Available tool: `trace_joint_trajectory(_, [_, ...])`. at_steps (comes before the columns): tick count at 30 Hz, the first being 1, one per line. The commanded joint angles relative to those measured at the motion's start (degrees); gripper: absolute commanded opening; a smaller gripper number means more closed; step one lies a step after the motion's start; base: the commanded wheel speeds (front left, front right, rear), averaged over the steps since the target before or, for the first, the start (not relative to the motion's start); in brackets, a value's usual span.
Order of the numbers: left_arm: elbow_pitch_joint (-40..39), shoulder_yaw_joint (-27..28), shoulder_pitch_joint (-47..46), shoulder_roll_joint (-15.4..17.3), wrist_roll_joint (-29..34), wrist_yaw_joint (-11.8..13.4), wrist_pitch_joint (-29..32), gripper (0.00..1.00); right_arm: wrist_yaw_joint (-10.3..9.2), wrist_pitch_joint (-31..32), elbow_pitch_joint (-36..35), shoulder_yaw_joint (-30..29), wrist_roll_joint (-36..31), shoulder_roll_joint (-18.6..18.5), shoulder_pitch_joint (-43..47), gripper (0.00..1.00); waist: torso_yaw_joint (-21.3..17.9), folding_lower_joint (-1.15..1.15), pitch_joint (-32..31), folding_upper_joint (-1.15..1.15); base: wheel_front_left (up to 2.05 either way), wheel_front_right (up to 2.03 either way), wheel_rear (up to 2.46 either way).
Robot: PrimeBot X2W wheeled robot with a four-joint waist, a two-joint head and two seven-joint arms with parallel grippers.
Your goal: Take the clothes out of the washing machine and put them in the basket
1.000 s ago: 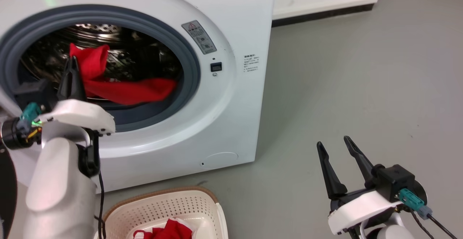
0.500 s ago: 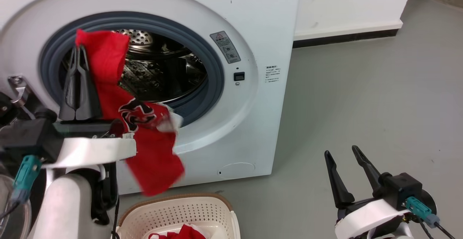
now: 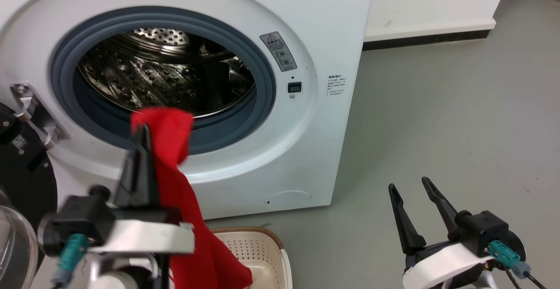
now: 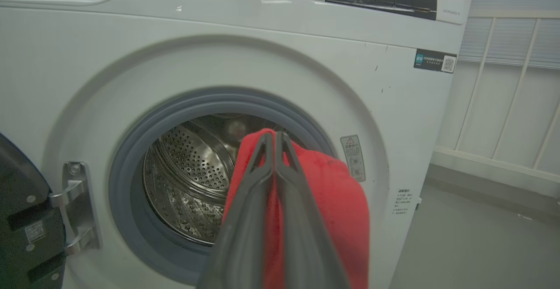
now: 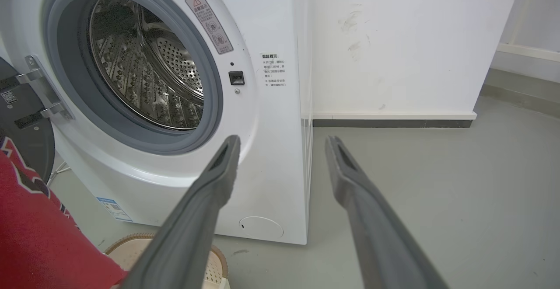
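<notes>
Soft, even indoor light is falling on the white washing machine and the grey floor, leaving only faint shadows. The steel drum is glinting with small highlights. In the head view the left gripper is showing blurred (its white cuff most), and straight edges are bowing in both wrist views

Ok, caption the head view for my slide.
Left pincer shut on red garment, hanging it over the basket before the washing machine; right pincer open.

My left gripper points upward, fingers pressed together on a red garment. My right gripper sits low at my right side, fingers spread apart.
</notes>
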Motion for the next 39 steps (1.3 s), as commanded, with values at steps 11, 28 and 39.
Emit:
trace_joint_trajectory(11, [26.8, -5.2, 5.1, -4.2, -5.9, -3.6, -3.1, 0.00, -0.04, -1.1, -0.2, 0.4, 0.7, 0.0, -3.4, 1.00, -1.1, 0.00, 7.9, 0.00, 0.00, 0.00, 0.00])
trace_joint_trajectory(28, [76.5, -5.1, -21.4, -4.9, -8.9, -6.5, -8.9, 0.00, -0.04, -3.8, -0.5, 3.1, 1.2, 0.0, -14.0, 1.00, -3.9, 0.00, 29.2, 0.00, 0.00, 0.00, 0.00])
trace_joint_trajectory(39, [89.2, -5.2, -31.5, -2.6, -8.8, -7.1, -9.9, 0.00, -0.04, -6.5, 1.5, 4.9, 2.7, 0.0, -19.2, 1.00, -6.7, 0.00, 39.9, 0.00, 0.00, 0.00, 0.00])
